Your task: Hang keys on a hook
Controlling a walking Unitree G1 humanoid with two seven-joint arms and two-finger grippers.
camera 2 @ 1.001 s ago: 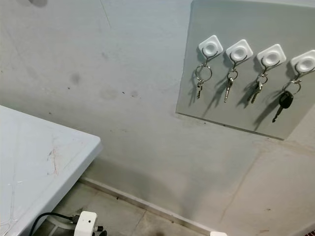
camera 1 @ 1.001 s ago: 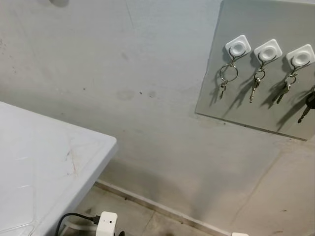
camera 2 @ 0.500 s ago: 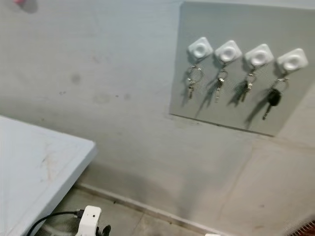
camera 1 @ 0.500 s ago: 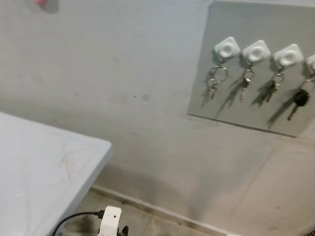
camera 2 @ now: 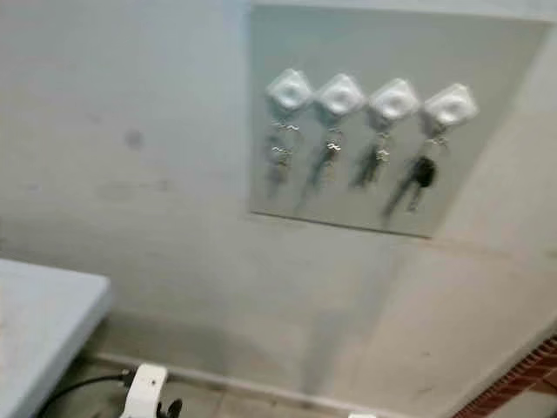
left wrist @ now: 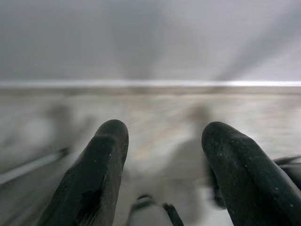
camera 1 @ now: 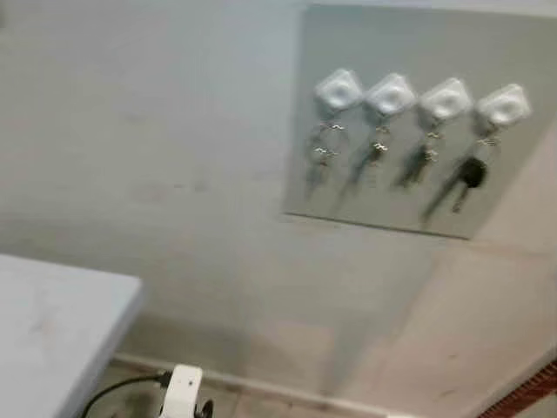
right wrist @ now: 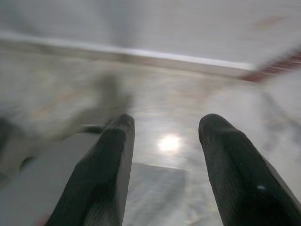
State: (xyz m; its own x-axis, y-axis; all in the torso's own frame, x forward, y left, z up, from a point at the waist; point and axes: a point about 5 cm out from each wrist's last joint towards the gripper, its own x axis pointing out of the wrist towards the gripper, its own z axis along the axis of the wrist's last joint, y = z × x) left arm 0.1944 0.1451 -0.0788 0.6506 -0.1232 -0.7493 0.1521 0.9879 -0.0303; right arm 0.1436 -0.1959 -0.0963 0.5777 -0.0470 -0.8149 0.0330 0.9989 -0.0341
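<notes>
Head views are blurred w/ motion, so detail is soft. On the wall ahead hangs a grey board (camera 1: 409, 52) w/ four white square hooks (camera 1: 391, 94) in a row, each turned like a diamond. Every hook carries something: three small silvery key sets (camera 1: 324, 148) on rings under the first three, and a key w/ a black head (camera 1: 470, 172) under the fourth, at my right end. Each throws a slanted shadow down the board. Teeth, ring shapes and how many keys per ring: too smeared to tell.

Lower left, a corner of the pale worktop (camera 1: 52, 313) pokes in, cut off by the frame edge. Below it, above the floor, is the white body of my left gripper w/ a black cable (camera 1: 117, 392) running off to the left, partly cut off at the bottom. Bottom right, a strip of red brick (camera 1: 526, 394) shows (only a sliver).

My left jaws (left wrist: 162, 141) hang low over the floor, the two black fingers standing apart w/ nothing between them; skirting line blurred beyond. My right jaws (right wrist: 164, 136) likewise stand apart and carry nothing, pointing at a shiny floor w/ a light glare. Dark shapes near the left jaws' tips are unreadable.
</notes>
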